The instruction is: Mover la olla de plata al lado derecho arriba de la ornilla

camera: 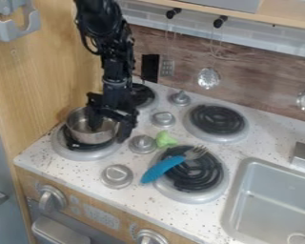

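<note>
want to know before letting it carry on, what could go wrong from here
The gripper is at the pot's right side, so a lift there might tip it. Carried low toward the back right burner, the pot could bump the knob between or nudge the green item.

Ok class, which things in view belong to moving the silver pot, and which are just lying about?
Part of the job:
silver pot
upper right burner, its destination
gripper, at the pot's rim

Just lying about:
blue-handled fork, across the lower right burner
small green object
</note>
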### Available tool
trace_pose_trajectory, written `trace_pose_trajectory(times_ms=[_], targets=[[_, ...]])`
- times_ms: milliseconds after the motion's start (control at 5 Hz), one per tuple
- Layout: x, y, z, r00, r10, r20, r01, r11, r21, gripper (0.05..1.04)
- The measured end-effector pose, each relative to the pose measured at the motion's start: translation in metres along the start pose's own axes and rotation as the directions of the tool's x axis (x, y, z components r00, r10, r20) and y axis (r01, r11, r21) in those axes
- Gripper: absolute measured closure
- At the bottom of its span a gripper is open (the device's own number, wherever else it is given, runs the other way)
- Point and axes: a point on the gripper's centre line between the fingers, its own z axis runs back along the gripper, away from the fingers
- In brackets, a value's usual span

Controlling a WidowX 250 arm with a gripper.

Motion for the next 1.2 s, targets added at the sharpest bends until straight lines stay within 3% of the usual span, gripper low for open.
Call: trace_pose_trajectory(times_ms=[200,600,800,1200], targets=[[0.004,-0.006,-0.006,1.000,0.014,0.015,-0.014,1.000,-0.026,0.160],[0.009,-0.005,-0.014,0.999,0.038,0.015,-0.037,0.999,-0.029,0.764],[0.009,-0.005,-0.015,0.999,0.031,0.022,-0.030,0.999,-0.032,0.946],[-0.010,-0.031,-0.002,0.994,-0.074,0.075,0.079,0.995,-0.061,1.014]])
